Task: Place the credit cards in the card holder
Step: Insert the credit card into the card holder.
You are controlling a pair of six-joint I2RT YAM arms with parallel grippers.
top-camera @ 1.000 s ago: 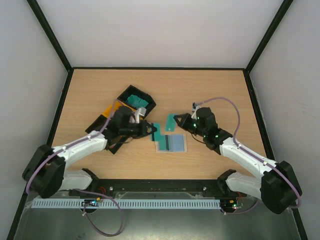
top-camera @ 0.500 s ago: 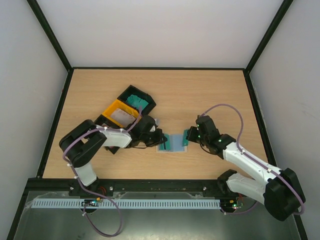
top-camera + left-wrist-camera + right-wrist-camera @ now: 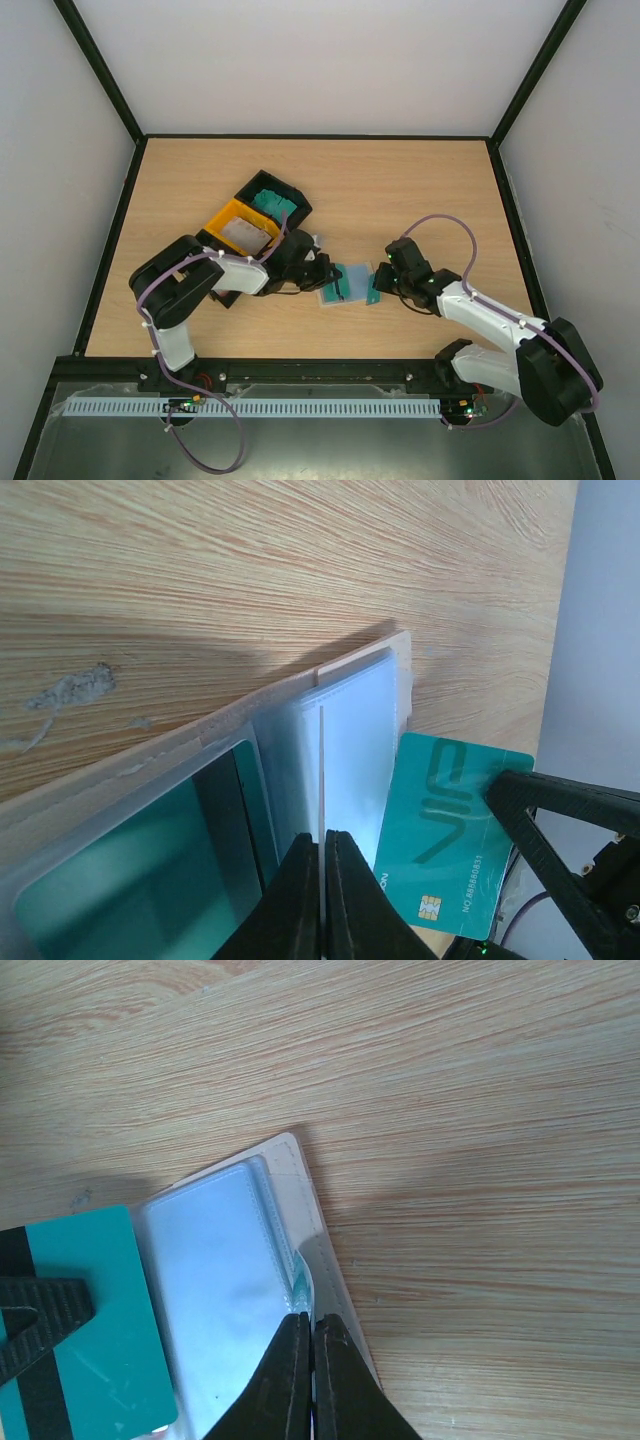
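Note:
The beige card holder (image 3: 331, 297) lies open on the table with clear sleeves (image 3: 352, 730) facing up. One teal card (image 3: 130, 880) sits inside a sleeve. My left gripper (image 3: 325, 275) is shut on a teal credit card (image 3: 347, 279) tilted over the holder. In the left wrist view this card shows only as a thin edge (image 3: 321, 770) above the gripper (image 3: 322, 835). My right gripper (image 3: 383, 283) is shut on another teal card (image 3: 374, 288) with a chip (image 3: 450, 820). Its thin edge (image 3: 307, 1295) meets the holder's right rim (image 3: 320, 1240) ahead of the gripper (image 3: 310, 1318).
A black bin (image 3: 291, 189) holding teal cards and a yellow bin (image 3: 222, 216) holding pale cards stand behind my left arm. The table's black border (image 3: 508, 200) runs down the right side.
Both grippers came down and to the right with their teal cards, from above to right at the open holder. The left arm has swung to the right.

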